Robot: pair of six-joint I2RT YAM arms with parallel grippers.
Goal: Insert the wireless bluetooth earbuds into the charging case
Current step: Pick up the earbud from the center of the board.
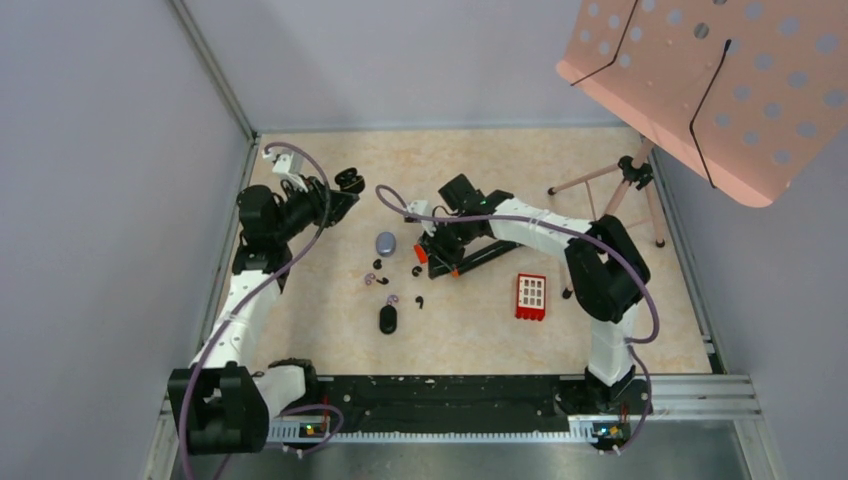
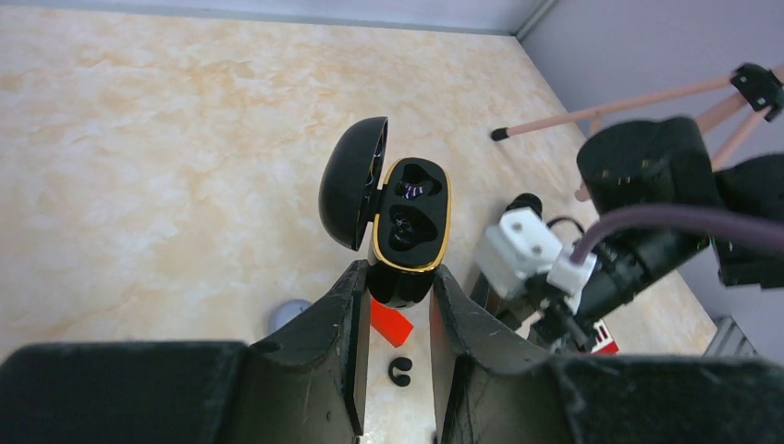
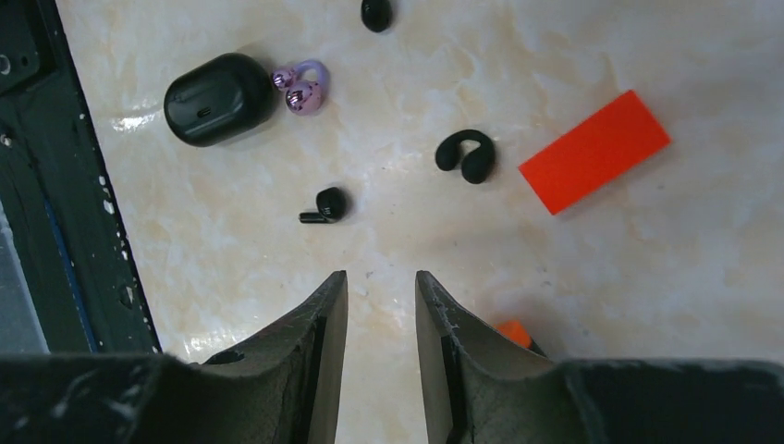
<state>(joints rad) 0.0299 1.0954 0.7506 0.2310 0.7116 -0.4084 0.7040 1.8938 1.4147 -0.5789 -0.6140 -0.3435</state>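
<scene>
My left gripper [image 2: 398, 273] is shut on the charging case [image 2: 410, 217], which is black with a gold rim. It holds the case above the table at the back left [image 1: 350, 181], lid open. Its sockets are empty. Wireless bluetooth earbuds lie loose on the table: a black stemmed bud [image 3: 325, 205], a black C-shaped bud [image 3: 467, 154], a pale purple bud [image 3: 300, 88] and a black bud [image 3: 375, 13]. My right gripper [image 3: 381, 277] hangs over the table near the stemmed bud, open, with nothing between its fingers.
A closed black case [image 3: 220, 99] lies beside the purple bud. An orange block [image 3: 594, 151] lies behind the C-shaped bud. A grey-blue oval [image 1: 386, 242] and a red block with a white grid [image 1: 530, 296] sit on the table. A pink perforated board [image 1: 720, 70] on a tripod stands back right.
</scene>
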